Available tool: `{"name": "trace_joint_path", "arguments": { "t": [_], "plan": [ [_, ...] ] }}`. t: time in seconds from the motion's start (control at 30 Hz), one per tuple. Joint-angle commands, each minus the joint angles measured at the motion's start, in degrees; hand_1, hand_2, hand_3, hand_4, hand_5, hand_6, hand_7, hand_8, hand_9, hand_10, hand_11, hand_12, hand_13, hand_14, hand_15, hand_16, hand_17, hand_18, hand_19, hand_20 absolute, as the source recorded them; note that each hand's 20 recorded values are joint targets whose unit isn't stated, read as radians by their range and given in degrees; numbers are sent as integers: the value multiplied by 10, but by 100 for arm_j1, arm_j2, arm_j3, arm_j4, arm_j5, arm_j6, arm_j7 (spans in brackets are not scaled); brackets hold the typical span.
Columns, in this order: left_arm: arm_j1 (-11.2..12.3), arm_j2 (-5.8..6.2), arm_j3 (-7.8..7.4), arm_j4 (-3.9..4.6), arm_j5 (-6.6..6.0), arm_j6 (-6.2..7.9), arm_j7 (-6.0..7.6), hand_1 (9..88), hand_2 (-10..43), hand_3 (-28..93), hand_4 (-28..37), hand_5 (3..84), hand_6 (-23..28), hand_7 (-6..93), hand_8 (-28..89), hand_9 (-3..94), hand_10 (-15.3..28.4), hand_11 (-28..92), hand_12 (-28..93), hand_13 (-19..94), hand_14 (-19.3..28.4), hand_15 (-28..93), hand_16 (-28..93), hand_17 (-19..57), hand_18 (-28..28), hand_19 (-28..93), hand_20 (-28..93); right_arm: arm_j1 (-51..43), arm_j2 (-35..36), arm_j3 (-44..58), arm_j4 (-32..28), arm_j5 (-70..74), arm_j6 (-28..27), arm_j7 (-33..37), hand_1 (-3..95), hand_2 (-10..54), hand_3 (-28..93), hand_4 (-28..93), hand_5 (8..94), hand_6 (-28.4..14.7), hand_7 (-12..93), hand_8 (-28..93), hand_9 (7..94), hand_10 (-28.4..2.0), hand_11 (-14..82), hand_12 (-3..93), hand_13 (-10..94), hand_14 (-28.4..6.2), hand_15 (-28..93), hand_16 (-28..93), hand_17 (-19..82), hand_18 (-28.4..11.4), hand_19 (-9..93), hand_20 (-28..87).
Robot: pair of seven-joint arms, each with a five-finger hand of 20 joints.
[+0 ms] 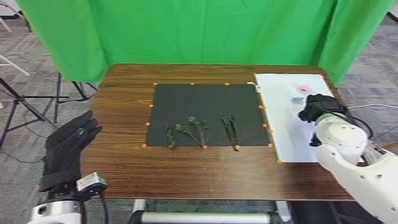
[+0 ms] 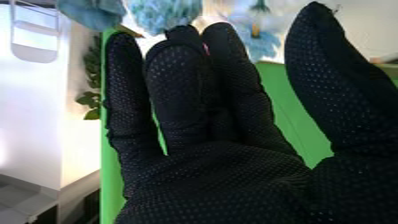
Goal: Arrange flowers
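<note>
Over the far right part of the table is my right hand (image 1: 323, 108), beside a blue flower (image 1: 298, 100) and a pink flower (image 1: 305, 89) on the white board (image 1: 289, 137). In the right wrist view my right hand (image 2: 218, 177) has its fingers extended and thumb apart, holding nothing; blue blooms (image 2: 164, 14) stand beyond the fingertips, with green leaves (image 2: 91, 75) off to one side. Several green stems (image 1: 195, 127) lie on the dark mat (image 1: 200, 100). My left hand (image 1: 69, 145) is nearly closed and empty at the table's left edge.
Small orange markers (image 1: 262, 106) line the mat's edges. A green curtain (image 1: 209, 35) hangs behind the brown table (image 1: 191, 177). A dark tripod (image 1: 22, 102) stands on the floor to the left.
</note>
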State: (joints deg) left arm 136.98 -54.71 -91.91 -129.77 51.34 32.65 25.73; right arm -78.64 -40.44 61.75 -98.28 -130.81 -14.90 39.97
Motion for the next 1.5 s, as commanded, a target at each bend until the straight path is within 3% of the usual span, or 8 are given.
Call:
{"name": "trace_joint_path", "arguments": {
  "t": [0.03, 0.2, 0.23, 0.73, 0.93, 1.07, 1.17, 1.5],
  "plan": [
    [-38, -57, 23, 7, 53, -72, -47, 260, 52, 827, -200, 417, 112, 151, -108, 337, 197, 360, 58, 215, 258, 618, -172, -95, 210, 589, 26, 188, 72, -178, 124, -130, -20, 165, 319, -40, 853, -250, 544, -99, 168, -96, 544, -196, 222, 172, 633, -109, 815, 141, 321, -215, 903, -37],
    [-72, -47, 53, 26, 38, -79, -41, 260, 52, 826, -200, 417, 113, 152, -108, 337, 197, 362, 58, 215, 259, 618, -173, -94, 209, 589, 26, 254, 51, -311, 141, -224, -86, 157, 318, -39, 847, -251, 544, -99, 166, -95, 545, -195, 228, 171, 634, -109, 816, 142, 323, -214, 906, -41],
    [-76, 10, 82, 30, -1, -43, -1, 260, 52, 827, -200, 417, 113, 152, -108, 337, 197, 362, 58, 215, 259, 618, -172, -94, 209, 589, 26, 260, 33, -322, 148, -233, -109, 146, 318, -39, 847, -251, 545, -99, 165, -95, 546, -195, 229, 170, 635, -108, 816, 142, 324, -214, 907, -42],
    [-77, -64, 73, 43, 37, -96, -31, 260, 53, 827, -200, 419, 113, 152, -109, 338, 198, 364, 58, 216, 259, 619, -173, -93, 209, 589, 27, 325, -83, -550, 288, -178, -78, 245, 328, -29, 828, -255, 567, -78, 182, -100, 571, -188, 239, 169, 647, -105, 815, 142, 335, -215, 916, -52],
    [-98, -83, 57, 53, 32, -119, -47, 260, 53, 827, -199, 419, 113, 153, -109, 339, 198, 365, 58, 216, 259, 619, -173, -93, 209, 589, 26, 371, -30, -749, 296, -348, 253, 281, 364, 2, 813, -272, 626, -45, 211, -118, 641, -162, 259, 169, 677, -94, 803, 149, 357, -209, 921, -57],
    [-117, -98, 74, 59, 47, -136, -75, 260, 53, 829, -200, 419, 114, 152, -109, 338, 198, 365, 57, 216, 260, 619, -173, -94, 209, 589, 26, 480, 14, -943, 372, -409, 440, 362, 424, 1, 753, -282, 672, -30, 238, -17, 709, -134, 278, 173, 714, -78, 786, 163, 379, -203, 930, -66],
    [-140, -107, 76, 62, 61, -130, -88, 261, 53, 829, -201, 419, 114, 152, -109, 339, 198, 366, 57, 216, 260, 619, -173, -94, 209, 589, 26, 606, 48, -1130, 486, -526, 645, 425, 465, -4, 722, -282, 705, -19, 257, -10, 739, -123, 280, 177, 732, -69, 778, 168, 388, -200, 931, -69],
    [-71, -61, 105, 63, 9, -81, 5, 260, 54, 828, -199, 419, 114, 151, -109, 338, 198, 365, 56, 216, 259, 619, -173, -93, 209, 590, 26, 616, 178, -1303, 430, -701, 1114, 454, 511, -15, 719, -282, 770, -3, 254, -4, 808, -94, 234, 239, 772, -56, 761, 183, 408, -190, 932, -60]
  ]
}}
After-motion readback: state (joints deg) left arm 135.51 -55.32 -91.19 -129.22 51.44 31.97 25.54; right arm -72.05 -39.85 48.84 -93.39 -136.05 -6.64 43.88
